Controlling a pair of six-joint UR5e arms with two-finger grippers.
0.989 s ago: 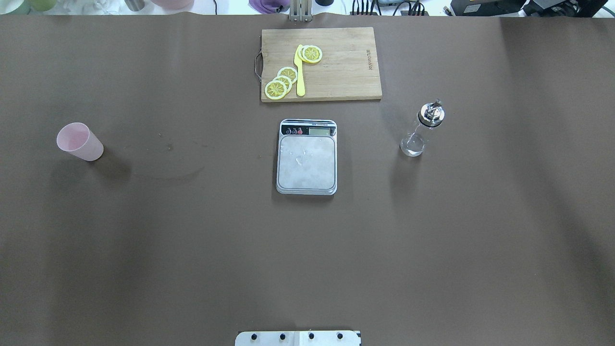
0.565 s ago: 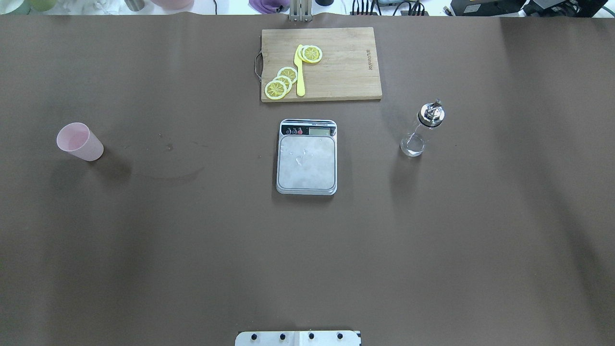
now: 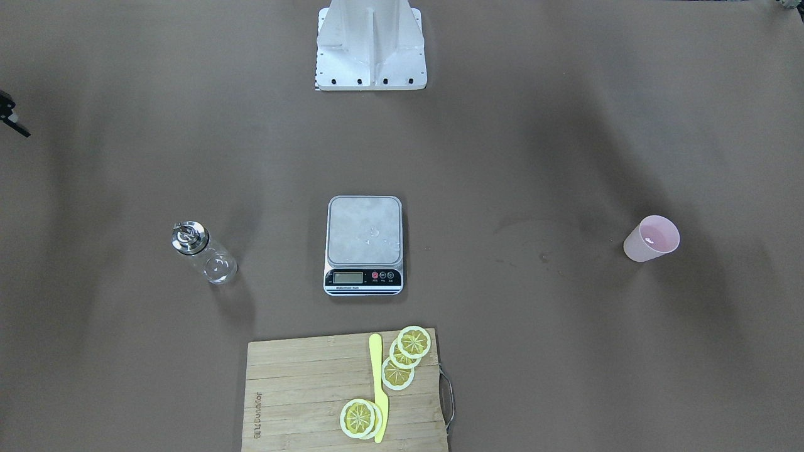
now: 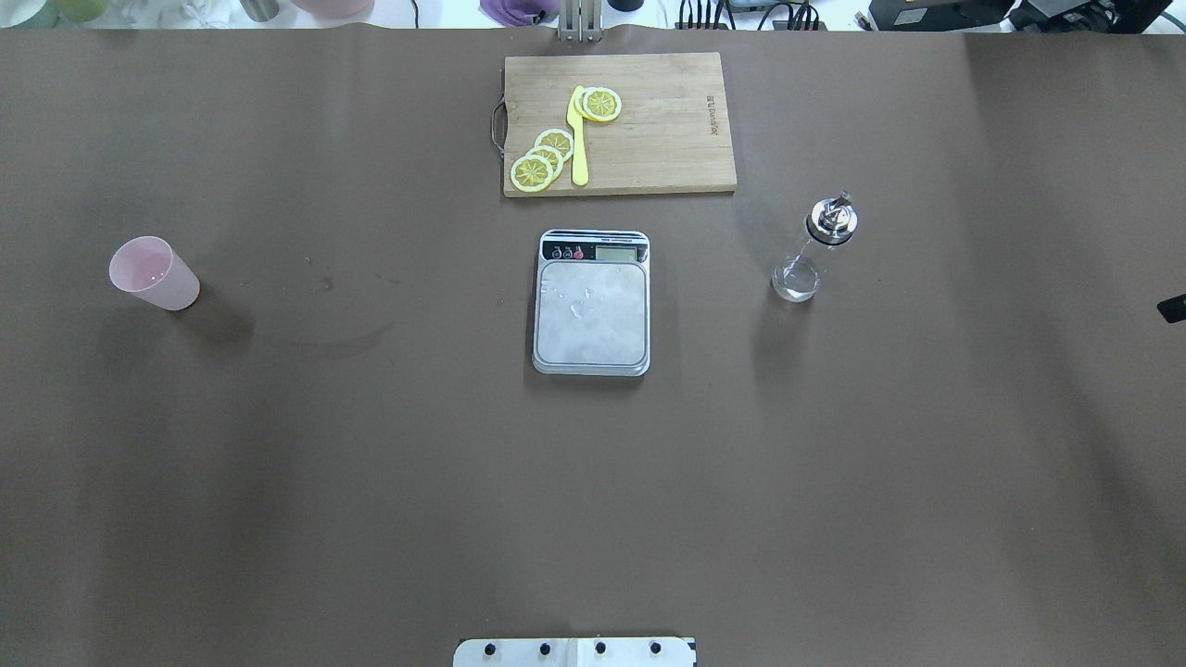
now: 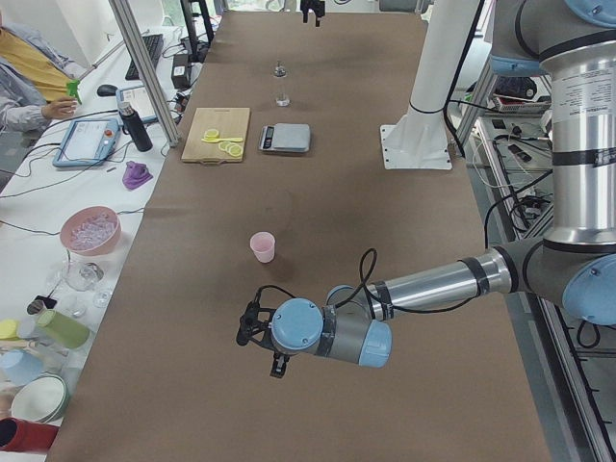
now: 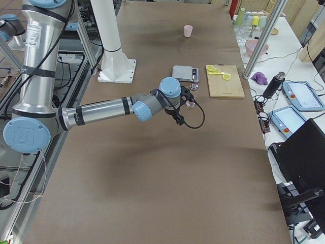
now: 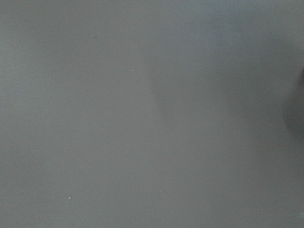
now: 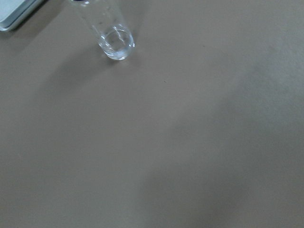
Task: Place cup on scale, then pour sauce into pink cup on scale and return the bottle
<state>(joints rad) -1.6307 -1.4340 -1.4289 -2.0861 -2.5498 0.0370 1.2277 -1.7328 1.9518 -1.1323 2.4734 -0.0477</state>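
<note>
Brown paper covers the long table (image 4: 371,482), and the overhead view catches neither arm whole. The left gripper (image 5: 255,332) shows only in the side view from the table's left end. It hangs well above bare paper, on the side of the cup (image 4: 153,273) away from the scale. Its fingers are spread wide, and its wrist camera sees nothing but paper.

The cup stands upright, far left, well apart from the scale (image 4: 591,315), which sits at the centre. Pale smears or droplets mark the scale's platform, and its display cannot be read. Beyond the scale lies a wooden cutting board (image 4: 662,139) with lemon slices (image 4: 542,157) and a yellow knife (image 4: 579,139).

To the right the bottle (image 4: 809,259) stands upright on the paper, apart from the scale. In the right wrist view its cap is cut off by the top edge.

The right gripper (image 4: 1173,308) is only a black sliver at the frame's right edge. I cannot tell how its fingers stand, and it touches nothing.
</note>
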